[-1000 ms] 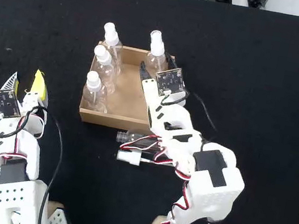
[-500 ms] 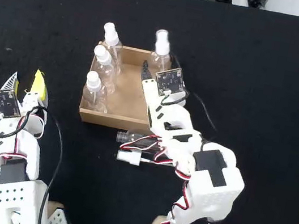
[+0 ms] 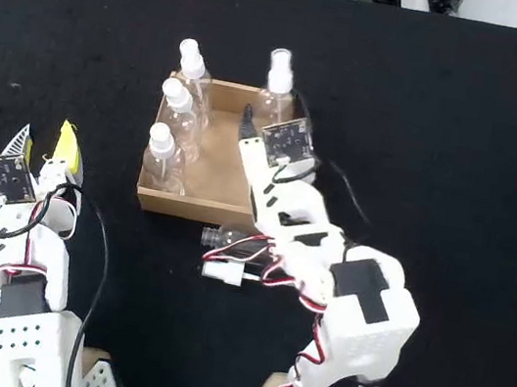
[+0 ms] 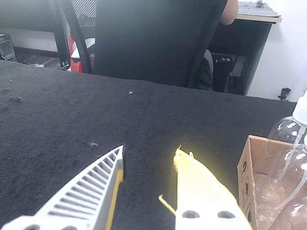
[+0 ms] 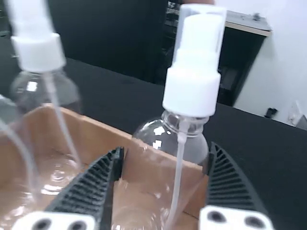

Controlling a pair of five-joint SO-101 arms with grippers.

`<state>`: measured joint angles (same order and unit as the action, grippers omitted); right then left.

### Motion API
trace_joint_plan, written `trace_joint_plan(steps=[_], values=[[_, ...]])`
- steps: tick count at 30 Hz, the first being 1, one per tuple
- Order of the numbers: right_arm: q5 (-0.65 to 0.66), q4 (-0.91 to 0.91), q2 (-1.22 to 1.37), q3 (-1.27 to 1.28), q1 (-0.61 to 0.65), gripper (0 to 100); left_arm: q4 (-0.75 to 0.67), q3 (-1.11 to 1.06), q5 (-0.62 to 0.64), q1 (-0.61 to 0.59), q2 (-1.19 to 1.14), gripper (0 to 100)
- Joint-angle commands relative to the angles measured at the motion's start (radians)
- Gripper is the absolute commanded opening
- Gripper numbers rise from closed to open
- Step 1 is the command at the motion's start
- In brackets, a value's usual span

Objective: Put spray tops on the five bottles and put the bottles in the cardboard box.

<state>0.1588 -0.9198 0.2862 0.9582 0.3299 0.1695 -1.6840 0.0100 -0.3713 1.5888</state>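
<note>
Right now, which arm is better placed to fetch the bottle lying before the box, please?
Probably right: the lying bottle rests beside that arm, right gripper open; the left gripper sits farther off.

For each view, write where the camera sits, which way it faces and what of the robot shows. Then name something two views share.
High view: fixed above, looking down on the table; shows left arm, right arm, box.
Left wrist view: on the left arm, facing across the table past the closed left gripper.
Right wrist view: on the right arm, facing into the box past the open right gripper, which straddles a capped bottle.
Shared: the box shows in all three.
</note>
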Motion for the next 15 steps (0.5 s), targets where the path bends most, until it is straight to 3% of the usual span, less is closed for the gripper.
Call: trace_joint_plan(steps=[1,8,15], values=[[0.008,-0.029,-0.007,-0.013,0.028,19.8,-0.009,-0.024,0.005,0.005,0.005,3],[0.009,-0.029,-0.007,-0.018,0.012,19.8,-0.009,-0.024,0.005,0.005,0.005,3],[0.152,-0.032,-0.001,-0.019,-0.006,19.8,-0.009,-0.024,0.005,0.004,0.005,3]])
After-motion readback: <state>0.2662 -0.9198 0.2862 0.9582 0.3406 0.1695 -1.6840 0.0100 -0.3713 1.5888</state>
